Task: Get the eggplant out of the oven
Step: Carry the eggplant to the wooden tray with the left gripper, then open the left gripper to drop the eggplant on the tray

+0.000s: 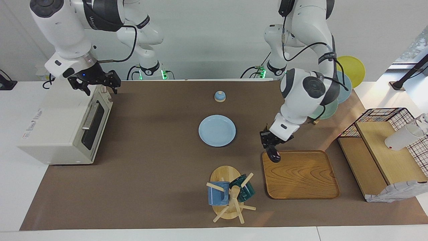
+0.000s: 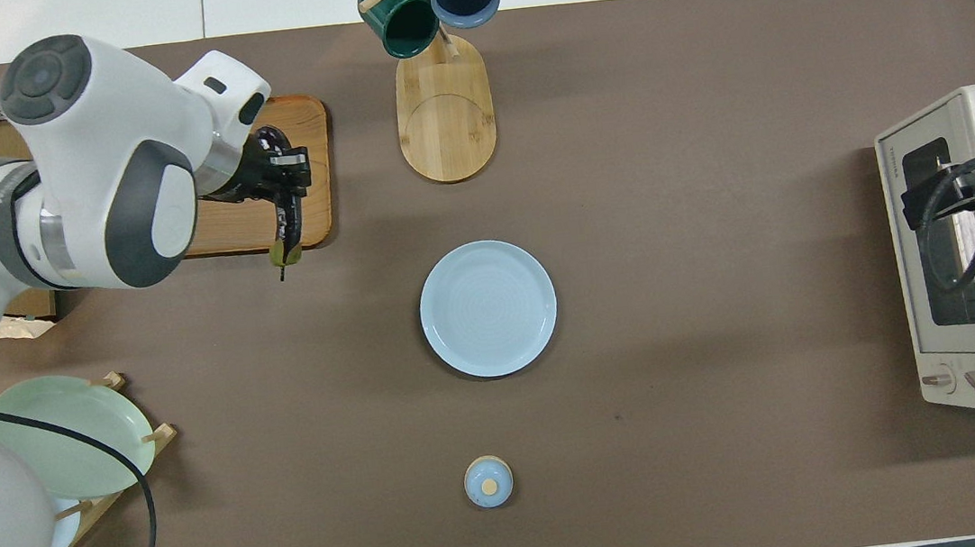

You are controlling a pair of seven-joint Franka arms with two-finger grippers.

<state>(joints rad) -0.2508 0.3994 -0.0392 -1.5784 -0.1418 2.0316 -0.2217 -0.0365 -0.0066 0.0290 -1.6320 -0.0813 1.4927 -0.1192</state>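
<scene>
1. Left gripper (image 1: 271,149) was up in the air over the corner of the wooden tray (image 1: 301,175), clamped shut on the eggplant (image 1: 275,155); the dark eggplant hung from the fingertips, stem end pointing down in the overhead view, clear of the tray surface as far as the facing view showed.
2. Oven (image 1: 63,125) sat at the right arm's end of the table, well apart from the left gripper and the eggplant; door was closed, dark window and bar handle facing the table's middle.
3. Right gripper (image 1: 95,85) hovered above the oven's top front edge, by the door's upper corner; fingers were spread apart, nothing between them.
4. Blue plate (image 1: 217,130) lay bare on the brown mat (image 1: 150,174), between the two grippers, nearer the left gripper than the right one.
5. Mug rack (image 1: 229,195) with a blue mug and a green mug stood beside the tray, near the left gripper but not under it.
6. Small blue lid (image 1: 219,96) with a wooden knob sat on the mat nearer to the robots than the plate; well apart from both grippers.
7. Plate stand (image 2: 70,435) with a green plate stood close to the left arm's base.
</scene>
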